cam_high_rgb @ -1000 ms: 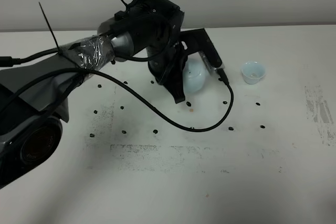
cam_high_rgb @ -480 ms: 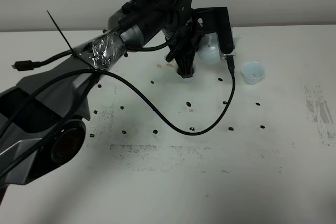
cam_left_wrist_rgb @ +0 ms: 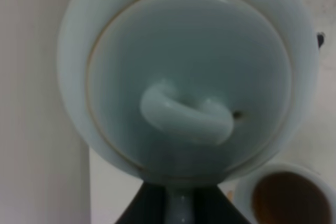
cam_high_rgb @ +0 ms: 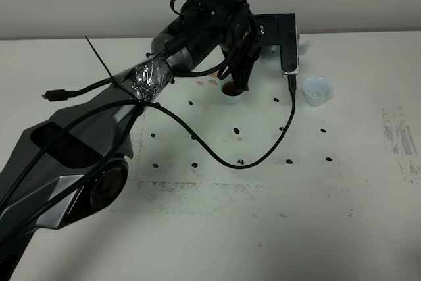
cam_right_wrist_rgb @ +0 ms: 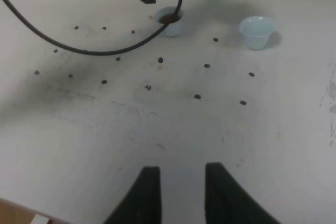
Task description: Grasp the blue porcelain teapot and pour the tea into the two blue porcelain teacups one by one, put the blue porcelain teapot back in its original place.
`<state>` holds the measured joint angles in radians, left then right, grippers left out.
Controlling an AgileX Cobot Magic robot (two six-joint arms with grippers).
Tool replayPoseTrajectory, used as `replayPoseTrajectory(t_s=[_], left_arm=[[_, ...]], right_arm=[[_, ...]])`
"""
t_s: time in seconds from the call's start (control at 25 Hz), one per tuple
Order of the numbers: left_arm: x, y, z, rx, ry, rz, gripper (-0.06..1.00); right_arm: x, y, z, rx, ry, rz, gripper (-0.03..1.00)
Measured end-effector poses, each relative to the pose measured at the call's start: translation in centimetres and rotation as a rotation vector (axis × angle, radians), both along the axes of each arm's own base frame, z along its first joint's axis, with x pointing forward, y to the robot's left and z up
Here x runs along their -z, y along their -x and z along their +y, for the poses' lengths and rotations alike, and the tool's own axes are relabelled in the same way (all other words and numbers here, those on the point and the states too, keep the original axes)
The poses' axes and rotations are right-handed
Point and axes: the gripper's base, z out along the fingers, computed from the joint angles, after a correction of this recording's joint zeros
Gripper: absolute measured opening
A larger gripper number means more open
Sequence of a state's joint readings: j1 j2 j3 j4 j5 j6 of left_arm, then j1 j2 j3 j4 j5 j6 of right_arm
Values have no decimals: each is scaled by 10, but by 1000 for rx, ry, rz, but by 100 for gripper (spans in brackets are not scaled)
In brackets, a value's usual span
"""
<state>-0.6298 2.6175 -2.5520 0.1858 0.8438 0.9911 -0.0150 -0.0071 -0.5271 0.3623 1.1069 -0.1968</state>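
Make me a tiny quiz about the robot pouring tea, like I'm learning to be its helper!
1. True or false: the right hand holds the teapot.
2. How many of the two teacups have brown tea inside? A none, B one, C both.
3. Fill in: the teapot is gripped by the ___ hand.
Key: 1 false; 2 B; 3 left hand.
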Motion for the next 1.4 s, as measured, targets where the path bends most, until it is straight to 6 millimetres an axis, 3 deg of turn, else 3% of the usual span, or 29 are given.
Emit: replayPoseTrajectory(t_s=[1.0, 1.4], left_arm=[[-3, -6, 0, 111, -42, -87, 9], [27, -11, -5, 207, -104, -119, 9]], right_arm=[[0, 0, 0, 0, 0, 0, 24], [0, 0, 0, 0, 0, 0, 24]])
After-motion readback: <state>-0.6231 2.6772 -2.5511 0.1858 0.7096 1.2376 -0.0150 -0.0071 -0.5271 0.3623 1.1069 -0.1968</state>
